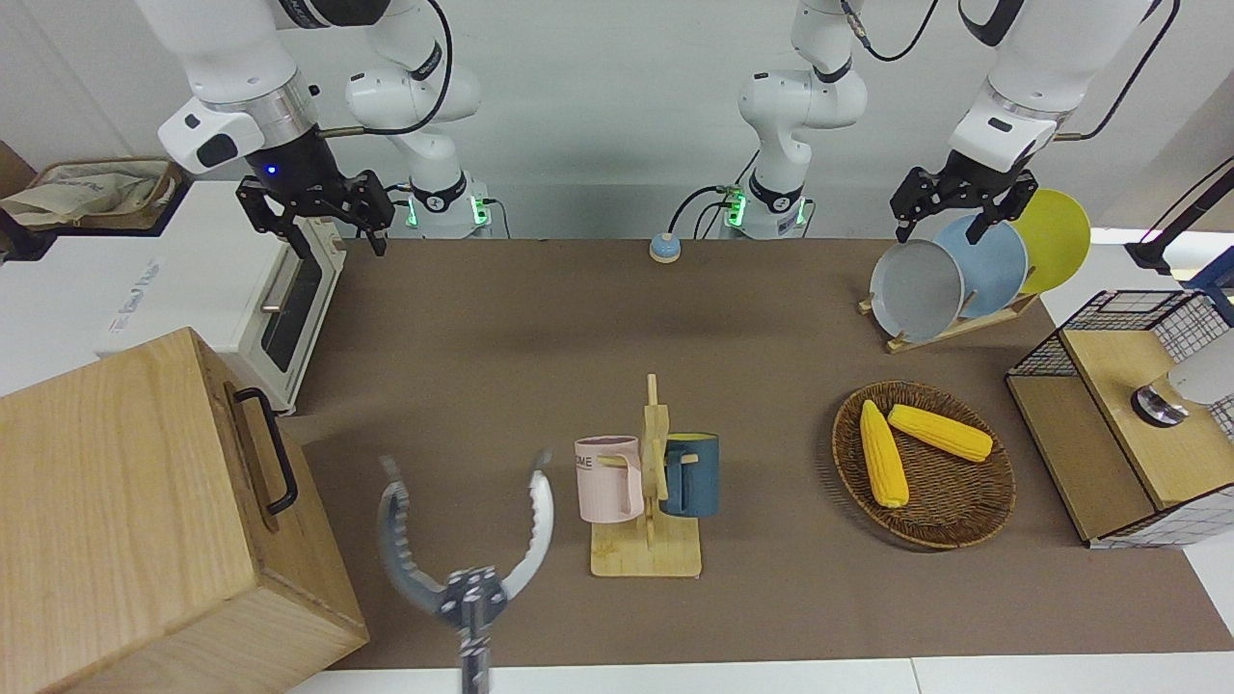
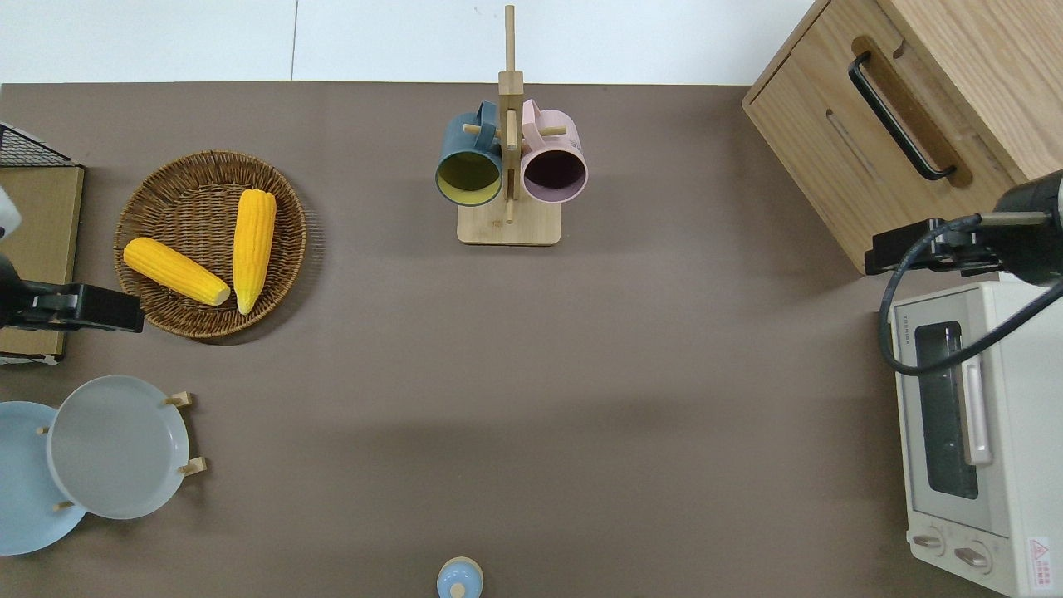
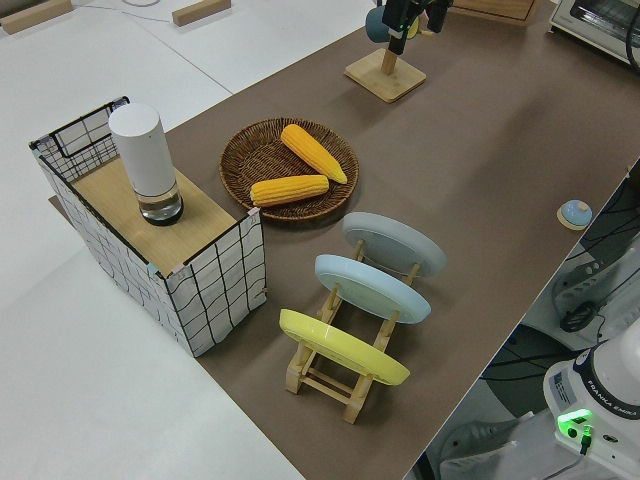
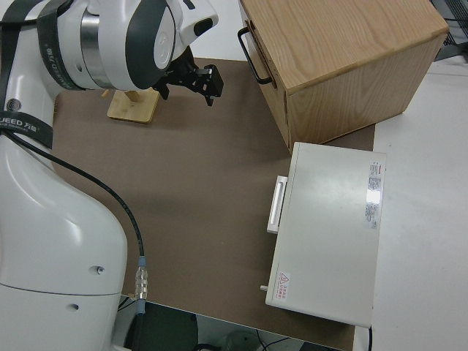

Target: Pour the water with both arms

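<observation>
Both arms are raised with nothing in their grippers. My right gripper (image 1: 337, 239) (image 2: 909, 249) (image 4: 196, 79) is open, over the gap between the wooden box and the toaster oven. My left gripper (image 1: 940, 231) (image 2: 95, 308) (image 3: 405, 22) is open too, over the table between the wicker basket and the wire shelf. No water is in view. A pink mug (image 1: 609, 479) (image 2: 554, 166) and a blue mug (image 1: 692, 472) (image 2: 469, 166) hang on a wooden rack (image 1: 646, 559). A white cylinder (image 3: 145, 160) stands on the wire shelf (image 3: 205, 290).
A wicker basket (image 2: 166, 183) holds two corn cobs. Three plates lean in a rack (image 3: 350, 385) near the left arm. A toaster oven (image 2: 988, 432) and a wooden box (image 2: 830, 149) stand at the right arm's end. A small blue knob (image 2: 459, 579) sits near the robots.
</observation>
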Controlling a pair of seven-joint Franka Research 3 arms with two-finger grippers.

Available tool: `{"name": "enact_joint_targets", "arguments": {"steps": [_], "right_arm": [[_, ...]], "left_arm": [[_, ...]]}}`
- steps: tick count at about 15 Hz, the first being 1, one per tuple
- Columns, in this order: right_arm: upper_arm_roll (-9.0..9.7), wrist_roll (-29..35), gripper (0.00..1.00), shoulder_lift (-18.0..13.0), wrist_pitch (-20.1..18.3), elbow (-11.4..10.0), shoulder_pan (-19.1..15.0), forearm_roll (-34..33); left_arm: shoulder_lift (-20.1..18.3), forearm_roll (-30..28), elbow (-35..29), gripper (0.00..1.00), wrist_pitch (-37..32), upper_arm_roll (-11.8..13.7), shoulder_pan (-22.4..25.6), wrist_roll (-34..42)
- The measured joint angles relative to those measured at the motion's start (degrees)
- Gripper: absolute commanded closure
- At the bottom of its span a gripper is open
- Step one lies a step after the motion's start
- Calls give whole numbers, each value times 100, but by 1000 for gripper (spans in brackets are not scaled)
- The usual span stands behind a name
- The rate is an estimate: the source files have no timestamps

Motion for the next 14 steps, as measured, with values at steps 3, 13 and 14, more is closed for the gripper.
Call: {"name": "enact_joint_targets", "arguments": {"steps": [3, 13, 14], "right_arm": [[10, 0, 11, 0, 0, 0, 8, 0], [88, -32, 11, 0, 0, 0, 29, -1], [101, -42, 11, 1, 0, -9, 74, -1]], "left_arm": [[-1, 0, 2, 2, 5, -4, 0, 0], [-3, 0, 9, 2, 8, -3, 0, 8], [-3, 0, 9, 2, 8, -1, 0, 20]]}}
